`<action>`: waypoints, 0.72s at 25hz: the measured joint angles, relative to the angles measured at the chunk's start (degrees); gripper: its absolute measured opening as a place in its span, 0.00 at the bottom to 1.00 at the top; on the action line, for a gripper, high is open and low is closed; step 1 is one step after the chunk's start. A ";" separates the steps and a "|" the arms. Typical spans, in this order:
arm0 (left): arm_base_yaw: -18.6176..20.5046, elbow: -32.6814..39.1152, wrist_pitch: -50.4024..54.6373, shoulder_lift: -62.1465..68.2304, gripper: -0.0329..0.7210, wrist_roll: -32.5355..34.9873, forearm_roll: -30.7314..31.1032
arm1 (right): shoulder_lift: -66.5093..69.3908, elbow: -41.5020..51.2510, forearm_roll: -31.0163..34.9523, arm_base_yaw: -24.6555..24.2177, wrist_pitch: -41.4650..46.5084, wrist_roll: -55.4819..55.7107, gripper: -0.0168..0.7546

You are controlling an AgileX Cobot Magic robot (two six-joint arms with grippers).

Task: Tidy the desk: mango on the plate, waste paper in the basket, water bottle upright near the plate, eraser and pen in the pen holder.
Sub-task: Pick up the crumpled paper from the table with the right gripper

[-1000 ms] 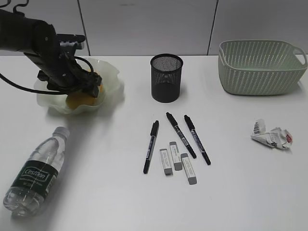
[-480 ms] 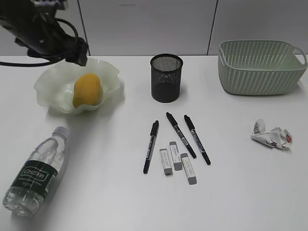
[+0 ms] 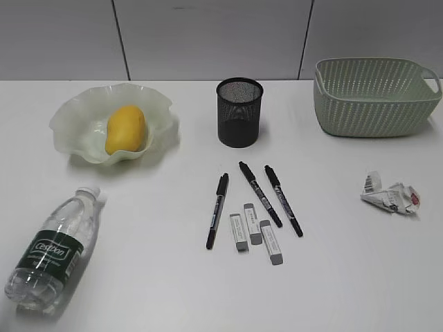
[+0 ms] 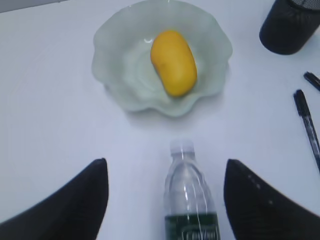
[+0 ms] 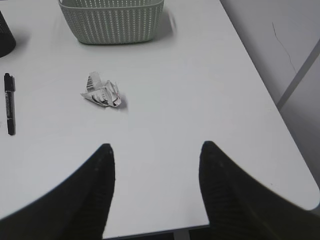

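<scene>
The mango point(image 3: 125, 128) lies in the plate point(image 3: 76, 117), the water bottle point(image 3: 54, 247) on the desk point(image 3: 138, 277) before it.

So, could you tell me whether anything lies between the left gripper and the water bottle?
Nothing visible does: the open left gripper hangs above the lying water bottle, with only bare desk around it.

3 pens point(image 3: 251, 196), 3 erasers point(image 3: 254, 235)

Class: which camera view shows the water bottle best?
The exterior view: the whole water bottle lies on its side, label readable. The left wrist view shows only its cap, neck and label top, cut off by the frame. The right wrist view misses it.
</scene>
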 joint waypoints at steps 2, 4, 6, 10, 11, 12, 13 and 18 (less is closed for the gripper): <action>0.00 3.23 5.26 -11.69 0.75 0.00 -0.04 | 0.00 0.00 0.00 0.00 0.00 0.00 0.58; -0.05 5.52 9.95 -19.69 0.74 0.00 -0.04 | 0.00 0.00 0.00 0.00 0.00 0.00 0.58; -0.04 7.30 13.95 -27.00 0.74 0.00 0.06 | 0.00 0.00 0.00 0.00 0.00 0.00 0.58; -0.06 10.41 17.93 -39.10 0.74 0.00 0.21 | 0.00 0.00 0.00 0.00 -0.05 -0.06 0.58; -0.06 11.12 18.62 -41.42 0.74 0.00 0.04 | 0.00 0.00 0.00 0.00 -0.05 -0.20 0.58; -0.06 11.67 19.24 -43.35 0.74 0.00 0.03 | 0.17 -0.15 0.22 0.00 -0.18 -0.52 0.58; -0.06 11.93 19.62 -45.01 0.74 0.00 -0.04 | 0.84 -0.30 0.74 0.00 -0.61 -0.89 0.58; -0.06 12.09 19.91 -49.97 0.72 0.00 -0.04 | 10.87 -1.25 7.65 0.00 -4.79 -10.37 0.58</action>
